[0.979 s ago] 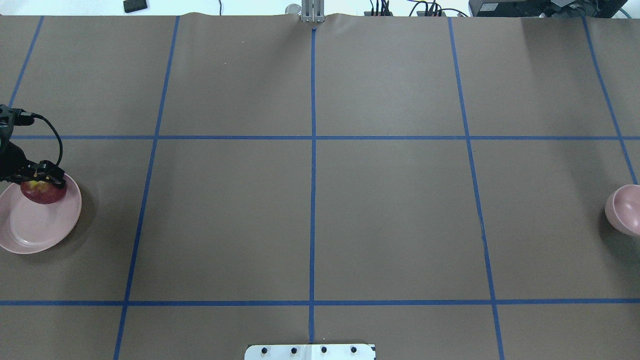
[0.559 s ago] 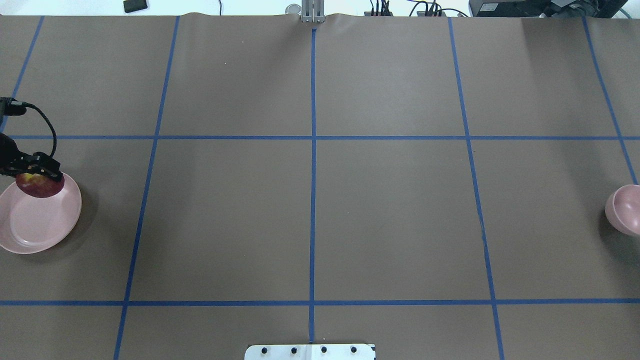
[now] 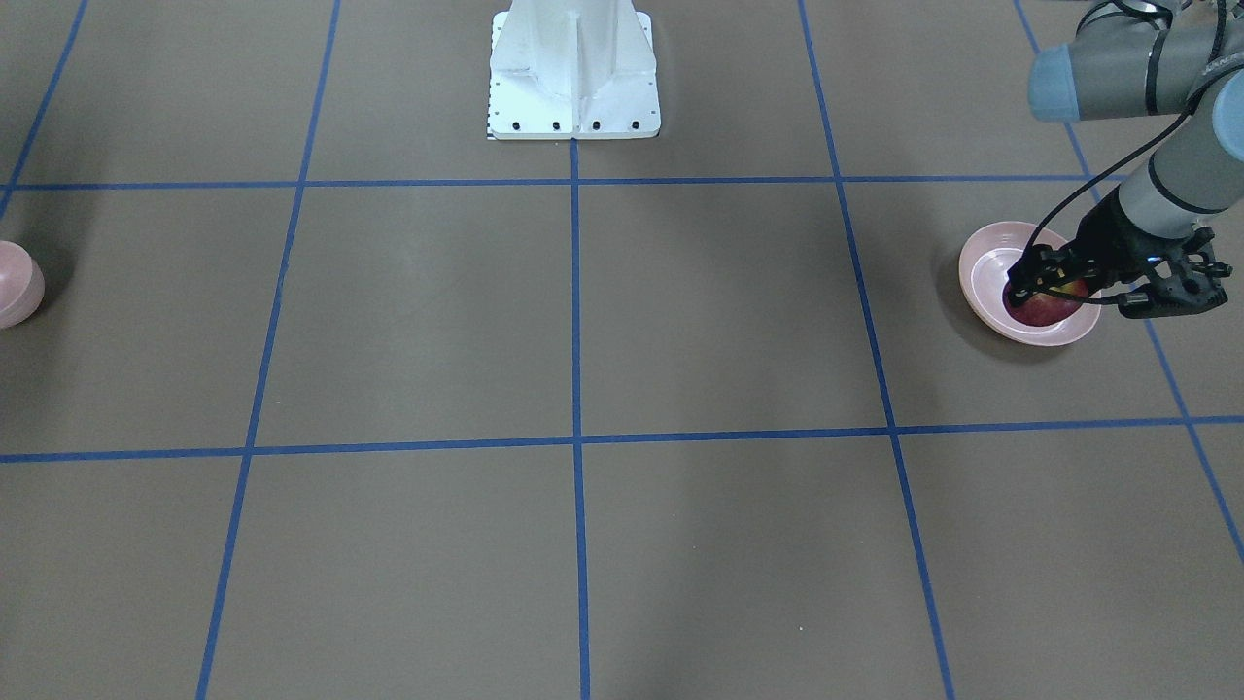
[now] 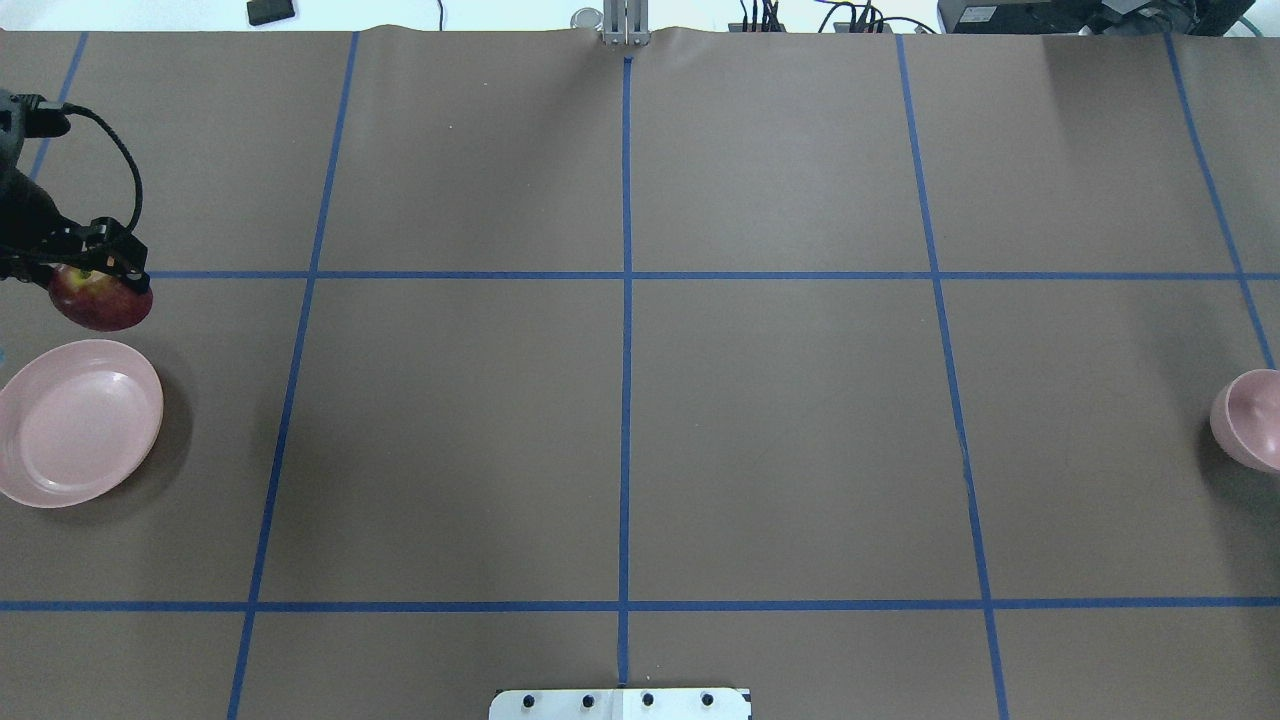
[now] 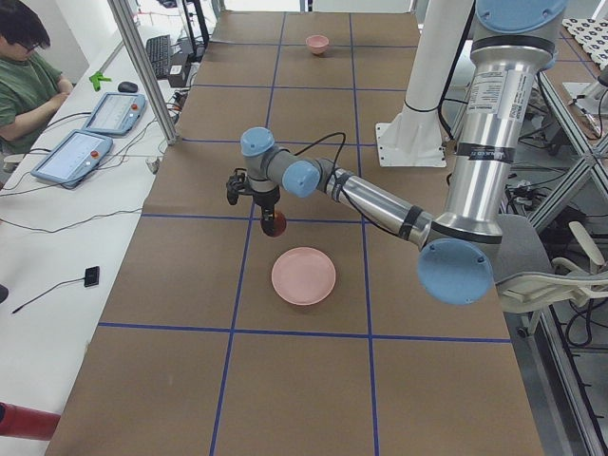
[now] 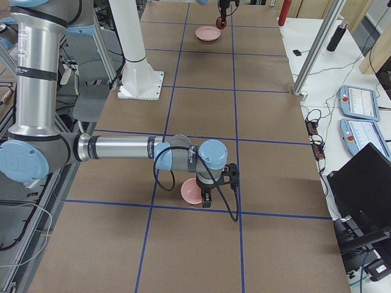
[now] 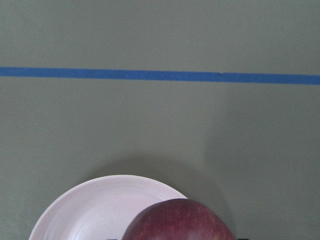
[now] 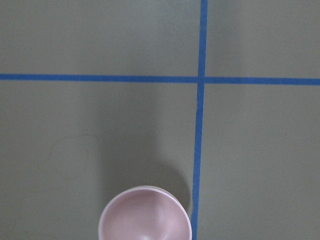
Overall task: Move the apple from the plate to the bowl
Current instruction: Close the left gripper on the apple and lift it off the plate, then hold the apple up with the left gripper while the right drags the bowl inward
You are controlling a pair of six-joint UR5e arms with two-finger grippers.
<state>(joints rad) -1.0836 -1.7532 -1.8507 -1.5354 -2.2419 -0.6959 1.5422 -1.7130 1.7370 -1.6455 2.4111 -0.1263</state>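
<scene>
My left gripper (image 4: pixel 96 276) is shut on the dark-red apple (image 4: pixel 102 305) and holds it in the air, above and just off the far side of the pale-pink plate (image 4: pixel 60 480), which has nothing on it. The front view shows the gripper (image 3: pixel 1046 288), the apple (image 3: pixel 1036 310) and the plate (image 3: pixel 980 277). The left wrist view shows the apple's top (image 7: pixel 180 221) over the plate rim (image 7: pixel 85 205). The small pale-pink bowl (image 4: pixel 1248 420) sits at the far right edge, seen below the right wrist camera (image 8: pixel 145 216). My right gripper (image 6: pixel 208 194) hangs above the bowl (image 6: pixel 190 190); I cannot tell its state.
Brown paper with blue tape grid lines (image 4: pixel 626 300) covers the table. The white robot base (image 3: pixel 573 73) stands at the middle of the near edge. An operator (image 5: pixel 28 76) sits at a side bench with tablets.
The left gripper has lifted the apple off the plate and carried it up and away from it. The plate is now bare. The bowl has not moved.
</scene>
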